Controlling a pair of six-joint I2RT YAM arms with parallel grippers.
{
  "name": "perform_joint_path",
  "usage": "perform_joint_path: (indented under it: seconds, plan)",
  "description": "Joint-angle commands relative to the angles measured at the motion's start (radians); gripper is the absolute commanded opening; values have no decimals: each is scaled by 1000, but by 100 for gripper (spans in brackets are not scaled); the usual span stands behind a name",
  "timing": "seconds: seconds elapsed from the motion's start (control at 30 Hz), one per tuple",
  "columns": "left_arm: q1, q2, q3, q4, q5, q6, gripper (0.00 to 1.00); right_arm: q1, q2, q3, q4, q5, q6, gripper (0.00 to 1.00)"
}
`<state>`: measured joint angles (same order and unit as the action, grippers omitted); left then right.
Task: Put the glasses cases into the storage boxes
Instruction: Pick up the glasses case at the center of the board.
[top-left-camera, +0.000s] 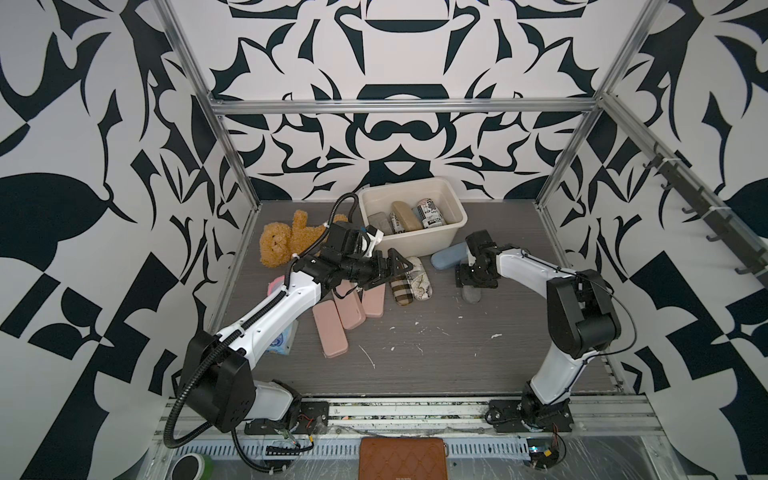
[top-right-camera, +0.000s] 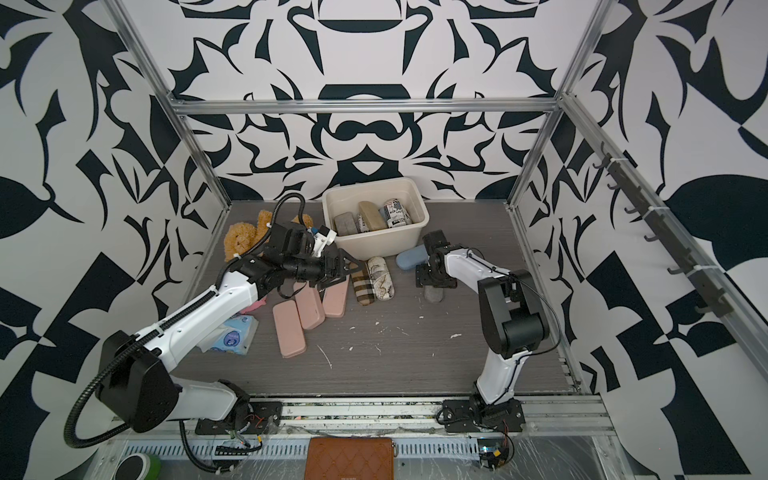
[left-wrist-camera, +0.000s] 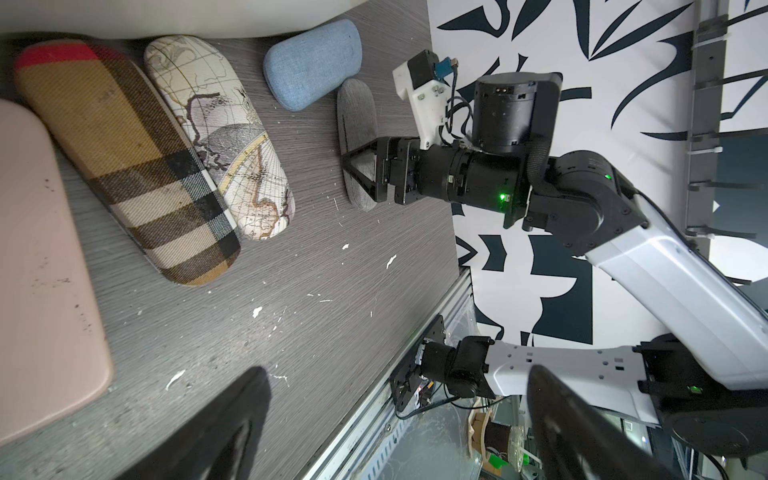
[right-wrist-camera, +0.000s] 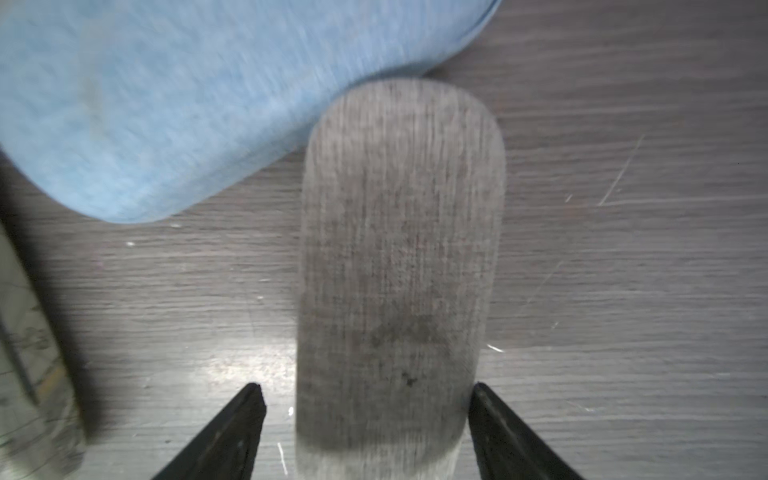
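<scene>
Right claw (right-wrist-camera: 366, 388) hanging low, jaws standing open astride grey felt case (right-wrist-camera: 399, 249), not gripping it. Light blue case (right-wrist-camera: 187, 104) lying just beyond claw tips. Left claw (left-wrist-camera: 397, 374) gaping wide, holding nothing, hovering by tan plaid case (left-wrist-camera: 124, 158). Cream tub (top-left-camera: 415, 245) sitting near both claws.

The left arm (top-left-camera: 270, 307) rises from its base at the near left edge, bends at a raised elbow and stretches forward and inward. The left wrist (top-left-camera: 353, 268) lies nearly level. The left jaws stand wide apart, pointing toward the middle, with both dark fingers (left-wrist-camera: 232, 424) splayed. The right arm (top-left-camera: 536, 266) climbs from the near right, folds at a high elbow and reaches inward. The right wrist (top-left-camera: 478, 259) turns downward. The right jaws point at the surface, parted, their fingers (right-wrist-camera: 232, 432) spread.
</scene>
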<state>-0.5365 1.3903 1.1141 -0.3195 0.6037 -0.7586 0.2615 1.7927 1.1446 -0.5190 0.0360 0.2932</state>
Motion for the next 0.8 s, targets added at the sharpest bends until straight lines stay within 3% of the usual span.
perform_joint_path:
  seconds: [0.0, 0.13, 0.3, 0.6, 0.77]
  plan:
    - [3, -16, 23, -22, -12, 12, 99, -9, 11, -6, 4, -17, -6, 82]
    - [3, -15, 25, -22, -6, 13, 99, -10, 30, -24, 36, -24, 1, 82]
    - [3, -14, 29, -30, -18, 18, 99, -11, 20, -37, 45, -26, -3, 68]
    - [8, -32, 39, -46, -48, 38, 99, -4, -226, -103, 28, 40, 24, 59]
    - [53, -73, 35, -61, -100, 33, 99, 36, -336, -11, 0, 76, 15, 59]
